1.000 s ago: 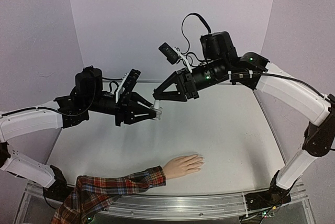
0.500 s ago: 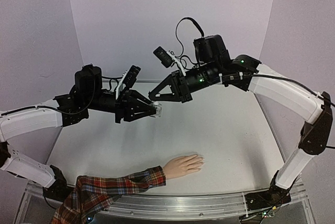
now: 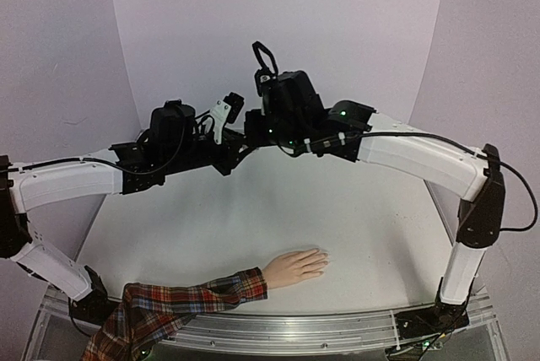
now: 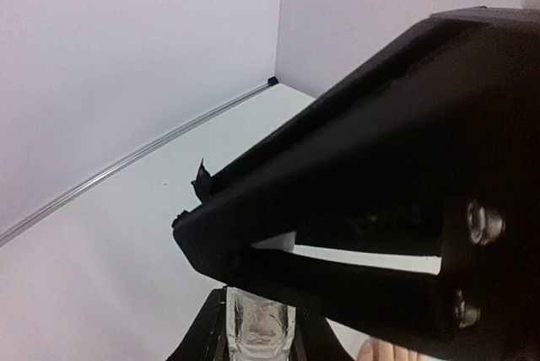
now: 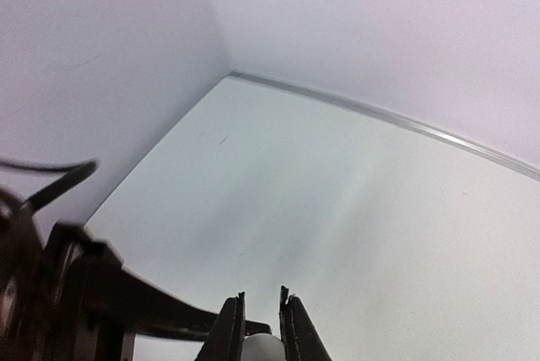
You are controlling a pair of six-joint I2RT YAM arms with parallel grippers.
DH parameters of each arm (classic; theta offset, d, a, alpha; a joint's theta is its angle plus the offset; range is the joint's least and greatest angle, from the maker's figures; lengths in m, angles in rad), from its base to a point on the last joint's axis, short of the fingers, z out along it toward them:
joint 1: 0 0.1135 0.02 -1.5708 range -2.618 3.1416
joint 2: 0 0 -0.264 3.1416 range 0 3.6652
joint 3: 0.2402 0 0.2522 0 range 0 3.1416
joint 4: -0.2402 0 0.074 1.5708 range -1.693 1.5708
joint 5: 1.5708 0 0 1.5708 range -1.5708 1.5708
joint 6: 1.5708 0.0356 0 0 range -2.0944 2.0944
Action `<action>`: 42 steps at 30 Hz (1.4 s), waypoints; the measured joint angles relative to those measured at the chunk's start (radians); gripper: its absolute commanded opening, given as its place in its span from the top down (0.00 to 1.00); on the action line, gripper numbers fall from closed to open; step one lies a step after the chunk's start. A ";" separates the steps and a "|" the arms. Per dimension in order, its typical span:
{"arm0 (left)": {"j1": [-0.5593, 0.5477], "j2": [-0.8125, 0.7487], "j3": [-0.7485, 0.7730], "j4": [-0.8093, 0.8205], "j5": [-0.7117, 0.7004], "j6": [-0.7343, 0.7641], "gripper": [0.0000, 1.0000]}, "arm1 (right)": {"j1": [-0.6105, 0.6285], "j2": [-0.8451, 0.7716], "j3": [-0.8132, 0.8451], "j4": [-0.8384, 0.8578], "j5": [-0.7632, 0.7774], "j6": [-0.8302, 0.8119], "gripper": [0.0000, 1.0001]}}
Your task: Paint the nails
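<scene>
The pale mannequin hand (image 3: 295, 266) with a red plaid sleeve (image 3: 186, 300) lies palm down near the table's front edge. Its nails (image 3: 322, 260) are too small to tell from the skin. High above the table's back middle my two grippers meet. My left gripper (image 3: 237, 145) is shut on the small clear bottle (image 4: 257, 327). My right gripper (image 3: 247, 136) is shut on the bottle's white cap (image 5: 263, 349), seen between its fingers (image 5: 228, 327). In the top view the bottle is hidden behind the grippers. The right gripper's black body (image 4: 380, 167) covers the right part of the left wrist view.
The white table (image 3: 363, 209) is walled by pale panels at the back and both sides. A metal rail (image 3: 321, 327) runs along the front edge. The left gripper's frame (image 5: 76, 293) shows at the lower left of the right wrist view.
The right arm has swung left and up to the left gripper, and its jaws now hold the bottle's cap. The left arm has risen and moved right with the bottle. The mannequin hand has not moved.
</scene>
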 measured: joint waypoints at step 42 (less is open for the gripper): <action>0.046 -0.188 -0.149 0.037 0.841 -0.010 1.00 | -0.085 -0.202 -0.139 -0.114 -1.067 -0.366 1.00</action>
